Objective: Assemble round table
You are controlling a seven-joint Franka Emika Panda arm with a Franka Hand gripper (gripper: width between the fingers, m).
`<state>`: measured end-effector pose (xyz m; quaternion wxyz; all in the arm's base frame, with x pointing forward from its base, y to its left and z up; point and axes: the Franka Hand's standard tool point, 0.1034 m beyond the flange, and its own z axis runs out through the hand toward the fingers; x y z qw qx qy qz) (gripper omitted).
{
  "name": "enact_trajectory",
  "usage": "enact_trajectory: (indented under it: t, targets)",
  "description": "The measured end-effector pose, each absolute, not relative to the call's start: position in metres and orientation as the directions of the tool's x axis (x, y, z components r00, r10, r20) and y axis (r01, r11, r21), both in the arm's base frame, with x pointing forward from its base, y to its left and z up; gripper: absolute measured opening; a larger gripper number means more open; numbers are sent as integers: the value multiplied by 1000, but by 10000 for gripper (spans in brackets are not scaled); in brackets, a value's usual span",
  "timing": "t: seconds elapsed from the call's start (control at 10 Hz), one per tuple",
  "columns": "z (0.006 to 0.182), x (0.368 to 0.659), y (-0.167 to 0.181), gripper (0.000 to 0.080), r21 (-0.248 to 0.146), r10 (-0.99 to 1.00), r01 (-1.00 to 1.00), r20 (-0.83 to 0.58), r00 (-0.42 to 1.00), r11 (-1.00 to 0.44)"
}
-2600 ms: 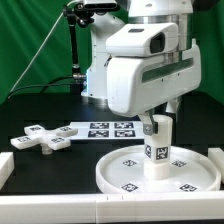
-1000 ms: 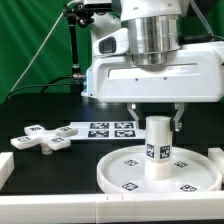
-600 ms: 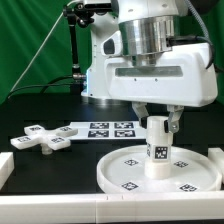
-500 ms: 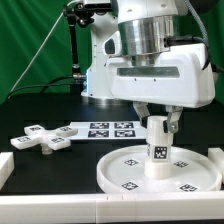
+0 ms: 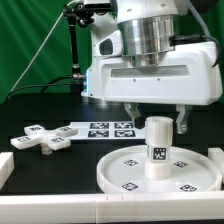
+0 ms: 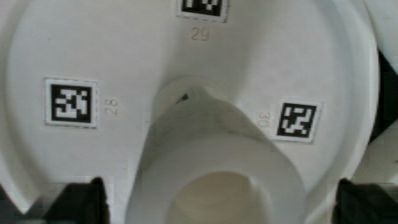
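Observation:
The white round disc (image 5: 125, 172) lies at the exterior view's lower right, with tags on its face. The short thick leg (image 5: 157, 150) stands upright on the disc's middle. My gripper (image 5: 158, 116) is open, directly above the leg, with one finger on each side of the leg's top and a gap on both sides. The cross-shaped foot (image 5: 42, 138) lies on the table at the exterior view's left. In the wrist view the leg (image 6: 222, 150) rises between my dark fingertips (image 6: 80, 200), with the disc (image 6: 107, 60) below. My gripper (image 6: 222, 203) holds nothing.
The marker board (image 5: 105, 128) lies flat behind the disc, between it and the foot. A white rail (image 5: 60, 207) runs along the table's front edge, with a white block (image 5: 5, 168) at the exterior view's left. The robot's base stands at the back.
The fingers, shut on the leg's top half a second ago, have spread apart and let it go. The leg stays upright on the disc.

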<state>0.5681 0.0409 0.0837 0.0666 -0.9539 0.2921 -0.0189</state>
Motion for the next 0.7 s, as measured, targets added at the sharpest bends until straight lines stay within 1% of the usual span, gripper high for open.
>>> enact_trajectory:
  t: [0.1, 0.2, 0.5, 0.6, 0.7]
  targets:
    - [85, 570, 42, 647, -134, -449, -446, -9, 894, -885]
    - [86, 571, 41, 647, -137, -412, -407, 5, 911, -903]
    - [85, 571, 41, 649, -132, -218, -212, 32, 975, -968]
    - [85, 571, 42, 649, -105, -59, -53, 52, 997, -993]
    - [86, 571, 44, 649, -84, 52, 57, 60, 997, -995]
